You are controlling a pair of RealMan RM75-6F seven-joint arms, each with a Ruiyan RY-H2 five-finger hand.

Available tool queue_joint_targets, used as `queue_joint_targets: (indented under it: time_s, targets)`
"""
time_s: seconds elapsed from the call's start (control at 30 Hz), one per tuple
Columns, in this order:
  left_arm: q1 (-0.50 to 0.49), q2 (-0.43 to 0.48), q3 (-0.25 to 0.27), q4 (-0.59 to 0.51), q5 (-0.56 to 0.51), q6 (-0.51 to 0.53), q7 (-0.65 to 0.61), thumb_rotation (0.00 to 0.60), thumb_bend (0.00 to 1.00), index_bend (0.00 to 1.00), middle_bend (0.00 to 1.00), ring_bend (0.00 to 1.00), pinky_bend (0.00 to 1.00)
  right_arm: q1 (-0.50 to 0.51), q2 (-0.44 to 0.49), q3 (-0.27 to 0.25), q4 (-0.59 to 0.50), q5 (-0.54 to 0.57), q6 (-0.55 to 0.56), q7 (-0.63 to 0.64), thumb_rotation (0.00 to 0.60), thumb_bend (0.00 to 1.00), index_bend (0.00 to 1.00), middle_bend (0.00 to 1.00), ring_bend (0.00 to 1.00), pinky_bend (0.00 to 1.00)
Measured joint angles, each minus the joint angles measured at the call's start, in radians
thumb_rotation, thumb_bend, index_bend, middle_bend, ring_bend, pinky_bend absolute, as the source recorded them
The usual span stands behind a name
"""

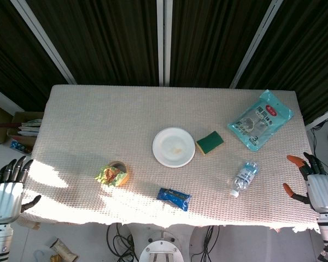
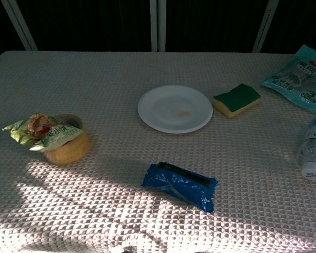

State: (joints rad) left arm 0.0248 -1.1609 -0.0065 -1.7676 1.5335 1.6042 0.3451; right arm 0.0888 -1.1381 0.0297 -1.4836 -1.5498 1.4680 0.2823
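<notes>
Both robot hands hover off the worktop's side edges, fingers spread, grasping nothing.
Left hand (image 1: 5, 191) is nearest the small tan bowl of crumpled wrappers (image 1: 113, 174) near the front edge; right hand (image 1: 316, 185) is nearest the clear plastic bottle (image 1: 244, 177); nothing appears handled yet.

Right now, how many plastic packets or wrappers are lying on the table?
3: a teal bag at the far right corner, a blue packet near the front edge, and a crumpled green wrapper on the tape roll at left.
</notes>
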Motion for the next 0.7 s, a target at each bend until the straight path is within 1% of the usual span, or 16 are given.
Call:
queue_joint_targets:
  time_s: [0.23,0.37,0.53,0.7]
  targets:
    - [-0.007,-0.003,-0.003,0.003,-0.015,-0.021,0.001,0.600,0.09,0.12,0.06,0.06,0.14,0.038,-0.002,0.008,-0.012,-0.010,-0.044,-0.028,0.600,0.20,0.17,0.19,0.00,0.00]
    - [-0.007,-0.002,-0.005,0.001,-0.014,-0.020,-0.001,0.600,0.09,0.12,0.06,0.06,0.14,0.093,-0.005,0.022,-0.012,-0.022,-0.102,-0.046,0.600,0.20,0.18,0.19,0.00,0.00]
    - [-0.006,-0.003,-0.005,-0.004,-0.018,-0.021,0.004,0.600,0.09,0.12,0.06,0.06,0.14,0.215,-0.026,0.054,0.007,-0.030,-0.238,-0.081,0.600,0.20,0.20,0.19,0.00,0.00]
    - [-0.008,-0.006,-0.006,-0.015,-0.030,-0.030,0.018,0.600,0.09,0.12,0.06,0.06,0.14,0.365,-0.093,0.090,0.090,-0.020,-0.413,-0.131,0.600,0.20,0.21,0.19,0.00,0.00]
